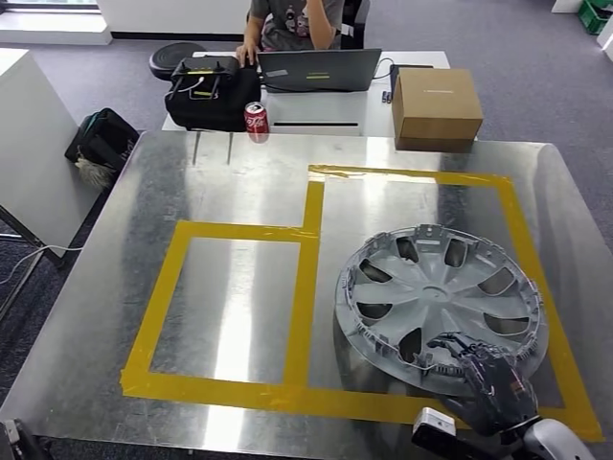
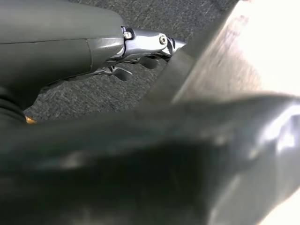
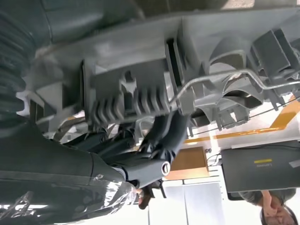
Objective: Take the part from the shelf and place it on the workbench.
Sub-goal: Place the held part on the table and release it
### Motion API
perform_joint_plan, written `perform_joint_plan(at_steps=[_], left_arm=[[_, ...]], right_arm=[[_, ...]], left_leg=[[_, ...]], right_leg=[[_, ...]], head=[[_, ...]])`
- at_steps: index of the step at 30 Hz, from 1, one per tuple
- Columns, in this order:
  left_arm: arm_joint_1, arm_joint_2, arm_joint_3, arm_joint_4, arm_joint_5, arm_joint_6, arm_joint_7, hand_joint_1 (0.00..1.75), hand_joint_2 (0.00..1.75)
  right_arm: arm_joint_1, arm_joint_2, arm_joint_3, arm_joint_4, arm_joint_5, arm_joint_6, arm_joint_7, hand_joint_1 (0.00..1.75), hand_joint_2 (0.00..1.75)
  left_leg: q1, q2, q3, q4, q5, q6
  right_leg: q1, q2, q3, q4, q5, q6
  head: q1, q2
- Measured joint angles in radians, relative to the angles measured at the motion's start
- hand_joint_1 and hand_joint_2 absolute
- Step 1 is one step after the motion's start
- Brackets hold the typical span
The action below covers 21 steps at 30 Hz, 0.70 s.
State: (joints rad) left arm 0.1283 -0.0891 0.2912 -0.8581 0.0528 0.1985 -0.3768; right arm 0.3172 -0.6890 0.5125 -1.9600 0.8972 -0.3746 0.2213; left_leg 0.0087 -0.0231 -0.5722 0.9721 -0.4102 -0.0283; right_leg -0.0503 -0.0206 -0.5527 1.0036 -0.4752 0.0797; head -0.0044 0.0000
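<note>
We see the grey wheel cover (image 1: 439, 305) lying on the metal table (image 1: 145, 220), inside the larger, right-hand rectangle of yellow tape (image 1: 312, 249). Its near rim sits close to the front tape line, and its right rim lies just inside the right tape line. Our right hand (image 1: 486, 376) grips that near rim, its fingers (image 3: 166, 136) curled over the ribbed edge and wire ring. The smaller taped rectangle to the left is bare metal, with broad open surface around it up to the table's left and far edges. Beyond the far edge stand a red can (image 1: 256, 121), a black case (image 1: 212, 93), a laptop (image 1: 318, 70) and a cardboard box (image 1: 436, 106), and a person (image 1: 296, 21) sits there. Our left hand (image 2: 71, 42) hangs by the table's edge over grey carpet; we cannot tell how its fingers lie.
</note>
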Motion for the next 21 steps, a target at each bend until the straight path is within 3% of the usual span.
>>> perform_joint_plan(at_steps=[7, 11, 15, 21], left_arm=[[-0.001, 0.007, -0.006, 0.001, 0.001, 0.0, -0.002, 0.0, 1.75], [-0.002, 0.008, -0.01, 0.002, 0.007, -0.002, -0.002, 0.0, 0.0], [-0.008, 0.009, -0.014, 0.009, 0.029, -0.008, -0.001, 0.0, 0.0], [-0.011, 0.009, -0.018, 0.01, 0.043, -0.004, -0.001, 0.0, 0.0]], right_arm=[[-0.005, -0.006, 0.024, 0.017, 0.0, 0.0, 0.0, 0.0, 1.75], [-0.005, -0.009, 0.031, 0.021, -0.001, 0.0, 0.003, 0.0, 1.75], [-0.005, -0.01, 0.035, 0.022, -0.008, -0.001, 0.023, 0.0, 1.75], [-0.007, -0.008, 0.035, 0.021, -0.016, -0.006, 0.033, 0.0, 1.75]], left_leg=[[-0.001, -0.003, -0.002, 0.0, 0.0, 0.001], [-0.002, -0.003, -0.003, 0.0, 0.0, 0.001], [-0.003, -0.002, -0.004, 0.001, 0.002, 0.002], [-0.013, -0.001, -0.006, 0.007, -0.007, 0.016]], right_leg=[[-0.002, -0.002, -0.001, 0.0, 0.001, 0.001], [-0.002, -0.002, -0.002, -0.001, 0.001, 0.0], [-0.003, 0.0, -0.002, -0.002, 0.005, 0.001], [-0.013, 0.001, 0.0, -0.008, 0.012, 0.018]], head=[[0.0, 0.0], [0.0, 0.0], [0.0, 0.0], [0.0, 0.0]])
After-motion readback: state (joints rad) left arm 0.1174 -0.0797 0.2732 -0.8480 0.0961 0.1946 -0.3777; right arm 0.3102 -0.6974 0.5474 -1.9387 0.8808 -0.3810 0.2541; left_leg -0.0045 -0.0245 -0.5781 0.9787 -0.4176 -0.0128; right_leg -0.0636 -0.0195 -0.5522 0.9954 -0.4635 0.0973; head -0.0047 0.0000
